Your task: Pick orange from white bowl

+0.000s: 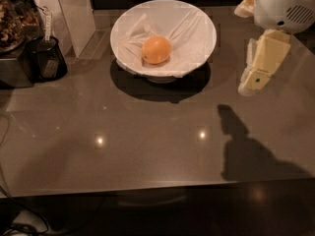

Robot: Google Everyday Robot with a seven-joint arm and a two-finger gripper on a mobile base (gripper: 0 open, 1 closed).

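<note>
Near edge: the table (pixel 147 161) ends in a straight front lip that runs the full width, with dark floor below it. A cable (pixel 15 219) loops on that floor at your lower left.

Near and middle table: a broad bare grey stretch with two small light glints. The arm's shadow (pixel 246 151) lies on it at right. This is your widest open room, from the front lip up to the bowl's shadow.

Right side, mid-depth: the claw (pixel 251 82) hangs above the table near its right edge, cream-coloured, tips pointing down and slightly left. It holds nothing. It is spread fully open. Above it sits the rounded white wrist housing (pixel 285 6), tilted in from the upper right corner. The claw is well apart from the bowl, with clear table between them.

Far centre: the white bowl (pixel 209 31) stands upright, lined with wrinkled white paper (pixel 189 26). The orange (pixel 156 49) rests inside it, left of the bowl's middle.

Far left: a black container (pixel 47 58) stands just beside a dark appliance (pixel 15 38), and a white panel (pixel 69 9) rises behind them. They crowd that corner, with a gap between them and the bowl.
</note>
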